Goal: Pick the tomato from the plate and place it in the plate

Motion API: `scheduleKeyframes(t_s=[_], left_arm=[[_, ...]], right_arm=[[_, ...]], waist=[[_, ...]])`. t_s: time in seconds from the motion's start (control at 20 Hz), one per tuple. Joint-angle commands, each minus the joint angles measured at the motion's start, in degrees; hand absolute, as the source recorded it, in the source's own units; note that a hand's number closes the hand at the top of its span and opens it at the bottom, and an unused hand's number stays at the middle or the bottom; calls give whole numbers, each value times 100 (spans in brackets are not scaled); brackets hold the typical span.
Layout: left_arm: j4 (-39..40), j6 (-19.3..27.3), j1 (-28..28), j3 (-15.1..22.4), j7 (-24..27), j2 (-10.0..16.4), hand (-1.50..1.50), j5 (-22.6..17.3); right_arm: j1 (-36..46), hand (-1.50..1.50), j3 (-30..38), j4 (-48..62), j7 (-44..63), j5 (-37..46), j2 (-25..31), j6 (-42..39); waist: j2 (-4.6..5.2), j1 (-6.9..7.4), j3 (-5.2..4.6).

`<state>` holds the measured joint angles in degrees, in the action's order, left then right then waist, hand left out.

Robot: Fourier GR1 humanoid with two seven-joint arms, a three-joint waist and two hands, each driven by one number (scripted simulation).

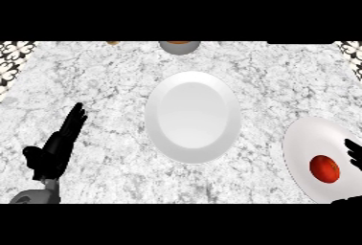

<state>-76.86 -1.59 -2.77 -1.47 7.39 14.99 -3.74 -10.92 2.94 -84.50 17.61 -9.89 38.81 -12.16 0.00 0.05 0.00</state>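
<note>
A red tomato (324,168) lies on a white plate (305,143) at the right edge of the counter. A second white plate (192,116), bare, sits in the middle. Only the fingertips of my right hand (353,150) show at the right edge, just right of the tomato and apart from it; the rest of the hand is out of view. My left hand (55,146) rests open at the lower left, fingers straight and pointing away, holding nothing.
A grey bowl (178,46) with something brown inside stands at the counter's far edge, with a small brown object (113,43) to its left. Patterned tiles (14,57) border the marble counter on both sides.
</note>
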Motion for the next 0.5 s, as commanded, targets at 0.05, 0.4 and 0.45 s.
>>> scheduleKeyframes(t_s=[0.05, 0.4, 0.45], left_arm=[[39, 38, -118, -34, -67, -172, 0, 139], [-351, -42, 183, -39, -93, -203, 0, 295], [92, 70, -314, -130, -168, -313, 0, 313]], right_arm=[[221, -150, -34, 634, -415, 700, -424, -166], [571, -150, 46, 1407, -644, 1340, -742, -130], [589, -150, 147, 731, 86, 1110, -763, -206]], waist=[[0, -5, 1], [1, 8, 2], [1, -19, -1]])
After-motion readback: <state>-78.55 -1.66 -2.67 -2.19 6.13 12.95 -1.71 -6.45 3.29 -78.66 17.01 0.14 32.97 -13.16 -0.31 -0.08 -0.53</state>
